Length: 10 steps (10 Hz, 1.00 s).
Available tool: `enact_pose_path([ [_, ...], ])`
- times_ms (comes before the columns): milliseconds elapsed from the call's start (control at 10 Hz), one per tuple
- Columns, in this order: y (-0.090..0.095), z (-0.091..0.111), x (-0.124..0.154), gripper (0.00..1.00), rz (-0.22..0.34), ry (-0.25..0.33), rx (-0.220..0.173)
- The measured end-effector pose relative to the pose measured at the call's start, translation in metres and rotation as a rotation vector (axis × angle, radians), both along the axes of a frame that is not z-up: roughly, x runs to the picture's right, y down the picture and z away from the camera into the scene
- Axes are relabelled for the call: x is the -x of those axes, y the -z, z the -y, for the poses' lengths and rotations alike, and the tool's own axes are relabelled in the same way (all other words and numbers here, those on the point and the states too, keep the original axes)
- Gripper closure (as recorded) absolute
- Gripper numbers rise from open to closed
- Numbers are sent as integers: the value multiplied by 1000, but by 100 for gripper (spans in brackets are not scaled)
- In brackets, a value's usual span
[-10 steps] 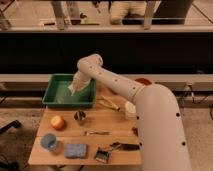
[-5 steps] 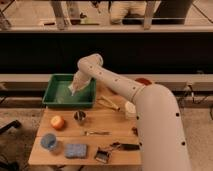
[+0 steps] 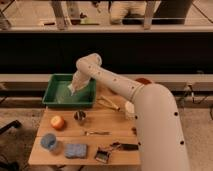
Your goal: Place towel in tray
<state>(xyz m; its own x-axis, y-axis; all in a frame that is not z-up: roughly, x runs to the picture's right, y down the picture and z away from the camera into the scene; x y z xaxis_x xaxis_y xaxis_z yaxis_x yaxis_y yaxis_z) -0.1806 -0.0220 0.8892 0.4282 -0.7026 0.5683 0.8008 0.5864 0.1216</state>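
Gripper (image 3: 73,89) with towel (image 3: 77,84) over green tray (image 3: 54,99)

We find the tray (image 3: 56,98) at the table's (image 3: 120,150) eleven o'clock corner, with the gripper (image 3: 73,89) and towel (image 3: 77,82) over its two o'clock part. The cup (image 3: 80,117) sits at the tray's five o'clock, the apple (image 3: 58,122) at nine o'clock of the cup.
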Motion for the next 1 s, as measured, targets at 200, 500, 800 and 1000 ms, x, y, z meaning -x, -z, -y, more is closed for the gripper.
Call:
enact_pose_path([
  [200, -1, 1, -1, 21, -3, -5, -6],
  [500, 0, 0, 2, 20, -2, -6, -10],
  [800, 0, 0, 2, 20, -5, -11, -18],
  [1000, 2, 2, 1, 20, -4, -27, -33],
])
